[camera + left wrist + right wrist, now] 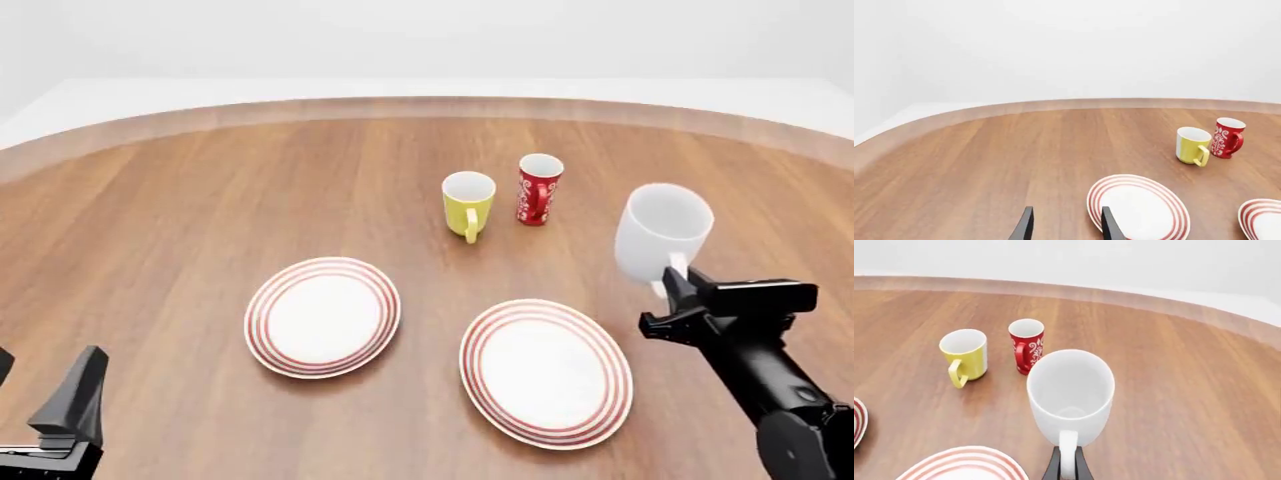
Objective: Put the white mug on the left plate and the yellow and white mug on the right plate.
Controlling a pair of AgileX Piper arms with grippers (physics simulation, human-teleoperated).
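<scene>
My right gripper (pixel 674 278) is shut on the handle of the large white mug (pixel 663 232), holding it off the table at the right, beyond the right plate (pixel 546 370). In the right wrist view the fingers (pixel 1067 466) pinch the handle below the mug (pixel 1071 395). The yellow and white mug (pixel 467 203) stands upright behind the plates. The left plate (pixel 323 316) lies bare. My left gripper (pixel 43 388) is open and empty at the near left; in its wrist view (pixel 1066 226) it is beside the left plate (pixel 1137 207).
A slim red cup with white print (pixel 539 188) stands just right of the yellow mug, close to it. The table's curved far edge (pixel 427 105) runs behind both. Bare wood spreads across the left half.
</scene>
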